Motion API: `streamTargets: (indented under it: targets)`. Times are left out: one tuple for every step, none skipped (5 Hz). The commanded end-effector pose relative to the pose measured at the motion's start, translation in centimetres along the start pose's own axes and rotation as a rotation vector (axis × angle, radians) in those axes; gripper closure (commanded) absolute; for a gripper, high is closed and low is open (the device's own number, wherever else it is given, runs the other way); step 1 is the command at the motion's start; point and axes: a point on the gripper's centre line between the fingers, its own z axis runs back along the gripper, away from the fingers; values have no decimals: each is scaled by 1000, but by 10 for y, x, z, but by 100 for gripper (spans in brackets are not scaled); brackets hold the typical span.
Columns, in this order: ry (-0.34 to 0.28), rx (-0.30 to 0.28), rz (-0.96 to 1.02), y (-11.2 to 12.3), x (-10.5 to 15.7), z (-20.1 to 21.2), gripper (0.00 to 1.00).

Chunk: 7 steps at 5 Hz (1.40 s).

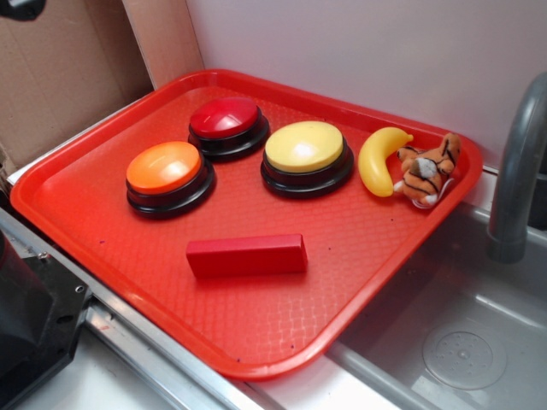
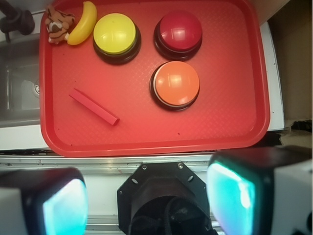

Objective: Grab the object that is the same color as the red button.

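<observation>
A long, flat-faced solid red block [image 1: 247, 255] lies on the textured red plastic tray [image 1: 77, 201], well apart from the glossy dark-red domed button [image 1: 225, 118]. The gripper [image 2: 149, 198], pads [image 2: 231, 196] glowing teal, hangs spread wide, holding nothing.

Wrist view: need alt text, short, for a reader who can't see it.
A red block lies diagonally on a red tray, apart from the red button, the orange button and the yellow button. A banana and a tiger toy sit at the top left corner. The open gripper is outside the tray's near rim.
</observation>
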Motion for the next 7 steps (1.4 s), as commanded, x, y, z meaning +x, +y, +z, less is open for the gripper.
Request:
streamTargets:
  targets:
    - [0,0,0,0,0,0,0]
    - [-12,-5,-139,-15,2,-22,0]
    - [-7,-18,-286,-31,10,-52,0]
    - [-34,-4,-455,-48,15,-77,0]
    - [-72,12,-617,-55,24,-109,0]
    - [-111,-34,-648,-65,31,-144,0]
    - [-72,-62,-674,-72,38,-178,0]
